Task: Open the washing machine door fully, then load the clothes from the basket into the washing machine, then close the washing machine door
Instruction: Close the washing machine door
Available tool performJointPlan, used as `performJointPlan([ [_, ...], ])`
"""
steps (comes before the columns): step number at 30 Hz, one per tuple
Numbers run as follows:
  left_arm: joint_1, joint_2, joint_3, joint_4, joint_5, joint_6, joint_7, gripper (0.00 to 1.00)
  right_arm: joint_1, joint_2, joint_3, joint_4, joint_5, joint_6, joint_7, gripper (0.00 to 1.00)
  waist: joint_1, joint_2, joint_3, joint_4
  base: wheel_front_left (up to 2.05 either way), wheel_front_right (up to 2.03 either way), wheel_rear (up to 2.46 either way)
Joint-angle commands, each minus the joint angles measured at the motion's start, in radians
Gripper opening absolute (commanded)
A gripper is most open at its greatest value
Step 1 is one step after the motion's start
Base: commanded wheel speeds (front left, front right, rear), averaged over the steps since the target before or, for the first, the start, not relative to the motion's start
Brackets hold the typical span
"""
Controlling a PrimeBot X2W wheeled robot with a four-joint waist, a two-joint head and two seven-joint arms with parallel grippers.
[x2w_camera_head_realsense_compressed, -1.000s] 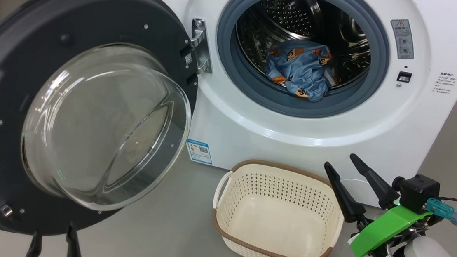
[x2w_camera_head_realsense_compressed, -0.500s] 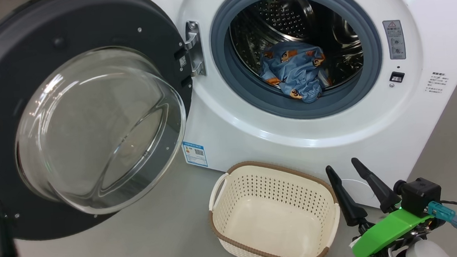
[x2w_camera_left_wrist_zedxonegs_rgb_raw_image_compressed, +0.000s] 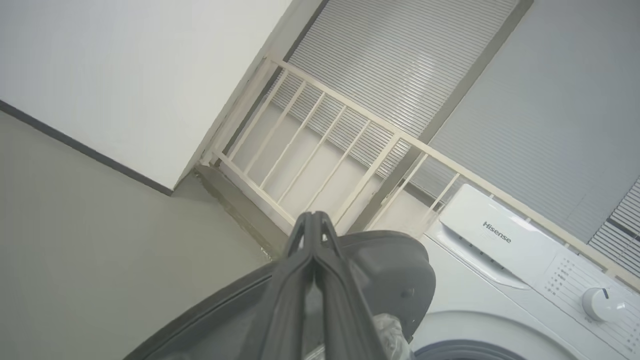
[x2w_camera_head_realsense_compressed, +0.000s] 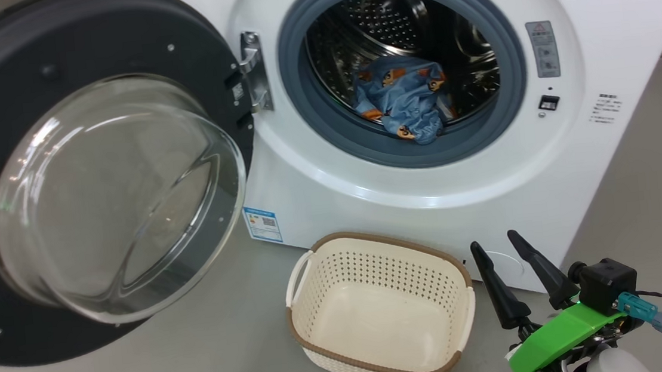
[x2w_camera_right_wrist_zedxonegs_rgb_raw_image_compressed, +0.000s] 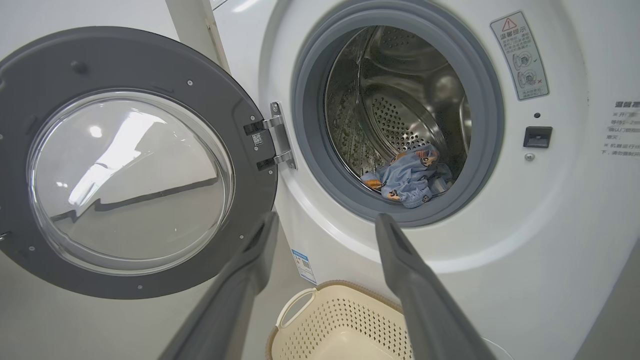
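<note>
Clothes (x2w_camera_head_realsense_compressed: 401, 99), light blue with orange-brown bear faces, lie bunched low in the drum (x2w_camera_head_realsense_compressed: 389, 25) of the washing machine (x2w_camera_head_realsense_compressed: 368, 195), upper centre of the head view. The washing machine door (x2w_camera_head_realsense_compressed: 115, 43) hangs wide open at left, glass bowl bulging. The basket (x2w_camera_head_realsense_compressed: 371, 239) sits at bottom centre. The right gripper (x2w_camera_head_realsense_compressed: 493, 239) gapes at lower right. The left gripper (x2w_camera_left_wrist_zedxonegs_rgb_raw_image_compressed: 313, 216) is pinched closed on nothing.

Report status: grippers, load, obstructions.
Left gripper jaws shut, empty; right gripper jaws open, empty. Clothes inside the washing machine, basket empty, washing machine door wide open. Nothing across the opening; clothes lie close to the gasket.
</note>
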Motion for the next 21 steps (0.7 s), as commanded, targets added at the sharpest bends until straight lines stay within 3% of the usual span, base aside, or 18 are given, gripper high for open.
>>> performJointPlan([
  [1, -0.075, 0.069, 0.059, 0.018, -0.033, -0.008, 0.021, 0.00, -0.014, -0.004, 0.025, -0.022, -0.003, 0.002, -0.005, 1.00, 0.0000, 0.0000, 0.007, -0.017, 0.00, 0.00, 0.00],
  [12, -0.302, 0.186, 0.146, 0.455, -0.270, 0.001, 0.268, 0.00, -0.030, -0.015, 0.035, -0.018, -0.013, 0.002, -0.005, 1.00, 0.0000, 0.0000, 0.032, -0.077, 0.00, 0.00, 0.00],
  [21, -0.374, 0.268, 0.145, 0.701, -0.298, -0.017, 0.365, 0.00, -0.048, -0.015, 0.034, -0.021, -0.033, 0.002, -0.005, 1.00, 0.0000, 0.0000, 0.075, -0.124, 0.00, 0.00, 0.00],
])
